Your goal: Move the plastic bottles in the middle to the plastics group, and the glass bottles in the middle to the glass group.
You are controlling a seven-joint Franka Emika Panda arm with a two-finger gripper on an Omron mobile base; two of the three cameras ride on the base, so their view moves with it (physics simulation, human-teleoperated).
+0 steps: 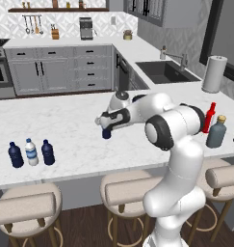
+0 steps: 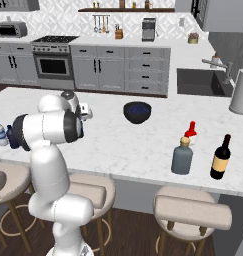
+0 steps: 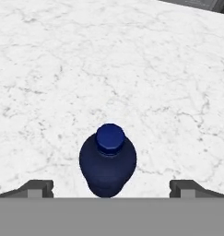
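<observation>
Near the counter's (image 1: pixel 65 120) front edge at the left, two navy bottles (image 1: pixel 15 155) are flanking a clear white-capped bottle (image 1: pixel 31 152), while at the right the grey-blue bottle (image 2: pixel 182 157) is standing just beside the red bottle (image 2: pixel 191 131) and near a dark bottle (image 2: pixel 220 158). Farther in, the gripper (image 3: pixel 111 186) is hovering wide open over one upright navy plastic bottle (image 3: pixel 108 160) at mid-counter, gripping nothing

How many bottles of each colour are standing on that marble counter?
Navy blue bottles: 3
Clear bottle: 1
Red bottle: 1
Grey bottle: 1
Dark brown bottle: 1
Total: 7
</observation>
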